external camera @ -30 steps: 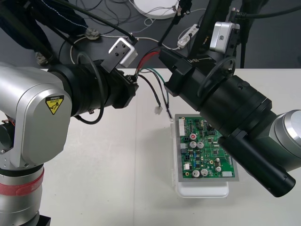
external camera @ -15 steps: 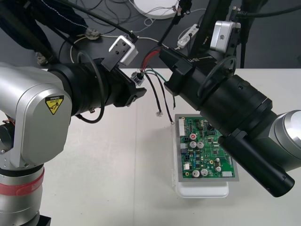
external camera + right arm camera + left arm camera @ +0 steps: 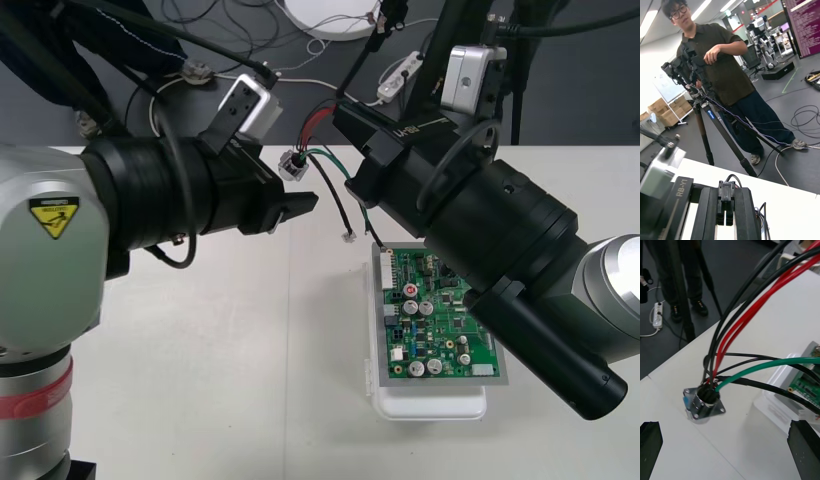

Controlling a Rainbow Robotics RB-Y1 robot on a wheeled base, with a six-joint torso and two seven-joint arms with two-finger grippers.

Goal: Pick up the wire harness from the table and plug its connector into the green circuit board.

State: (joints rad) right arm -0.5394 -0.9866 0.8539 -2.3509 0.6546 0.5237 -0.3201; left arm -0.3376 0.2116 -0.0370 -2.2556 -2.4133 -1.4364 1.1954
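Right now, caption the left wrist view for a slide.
Round flanged socket hangs on red, black and green wires before the open left gripper.

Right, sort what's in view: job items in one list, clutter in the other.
Job:
- harness
- its plug, in the shut right hand
- its socket, before the open left hand
- board

Lying about, on the floor:
- power strip
- cables
- white disc

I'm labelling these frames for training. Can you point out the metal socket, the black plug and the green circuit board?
metal socket (image 3: 702, 407), left wrist view, flanged body.
black plug (image 3: 726, 198), right wrist view, middle of its housing.
green circuit board (image 3: 430, 335), front view, its component-covered middle.
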